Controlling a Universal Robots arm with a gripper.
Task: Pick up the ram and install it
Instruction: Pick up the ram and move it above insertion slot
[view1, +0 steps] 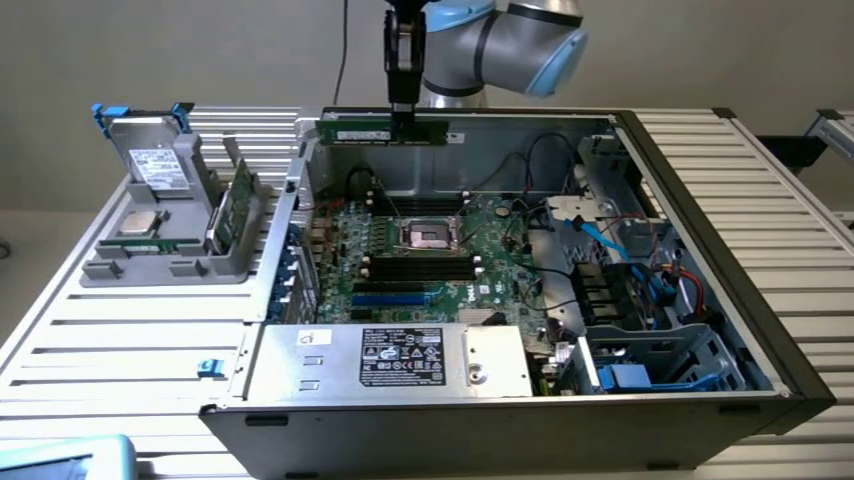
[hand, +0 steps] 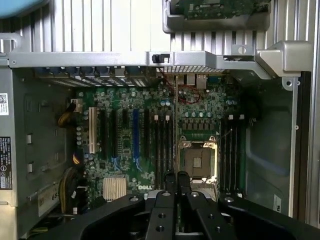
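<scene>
The gripper (view1: 400, 118) was clenched on the ram (view1: 354, 131). Its 2 slim black fingers (view1: 400, 95) pinched the stick a little off its middle, so it hung level in front of the far wall of the open computer case (view1: 534, 440). The ram was a thin, flat green board with a pale label.

Below and nearer lay the motherboard (view1: 501, 245), a dense green field of small parts. Its long black memory slots (view1: 416, 266) sat just near of the square metal processor socket (view1: 433, 234).

Such a narrow pinch could let the stick tilt or slip, and a skewed edge would catch a slot latch rather than seat.

At the exterior view's left, a grey moulded tray (view1: 134, 272) stood on the ribbed metal table (view1: 120, 340).
</scene>
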